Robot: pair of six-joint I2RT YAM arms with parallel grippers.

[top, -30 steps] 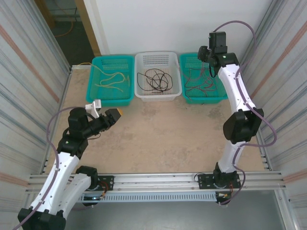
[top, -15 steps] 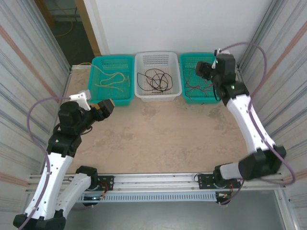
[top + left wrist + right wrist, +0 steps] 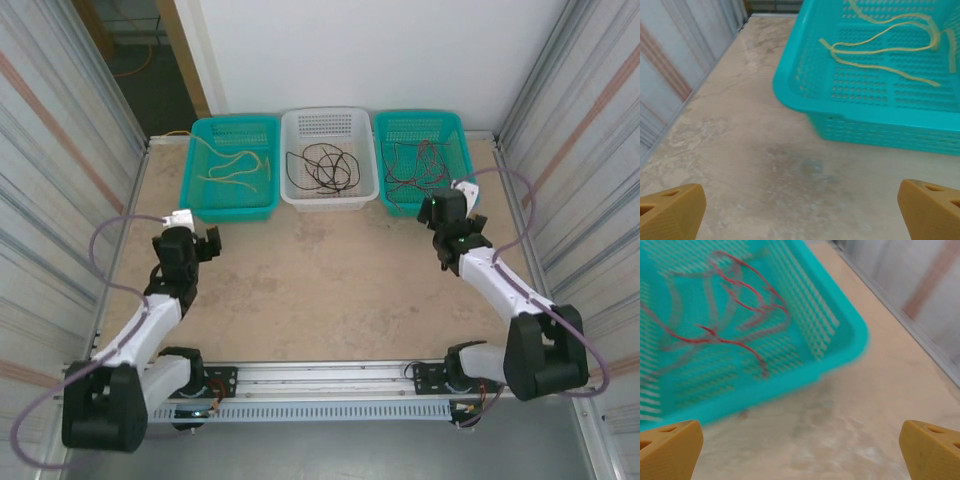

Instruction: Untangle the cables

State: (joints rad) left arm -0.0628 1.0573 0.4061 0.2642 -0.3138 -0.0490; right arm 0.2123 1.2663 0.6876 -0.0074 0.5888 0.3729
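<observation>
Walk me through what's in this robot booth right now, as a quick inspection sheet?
Surface: beige mottled table, three baskets in a row at its far edge.
Job's things: yellow wires in the left teal basket; black wires in the white basket; red wires in the right teal basket.
Clutter: nothing seen.
Grippers: left gripper open, holding nothing, before the left basket; right gripper open, holding nothing, before the right basket.
Cables: purple hose loops off each arm.
Surroundings: ribbed metal walls at both sides, white wall behind.
</observation>
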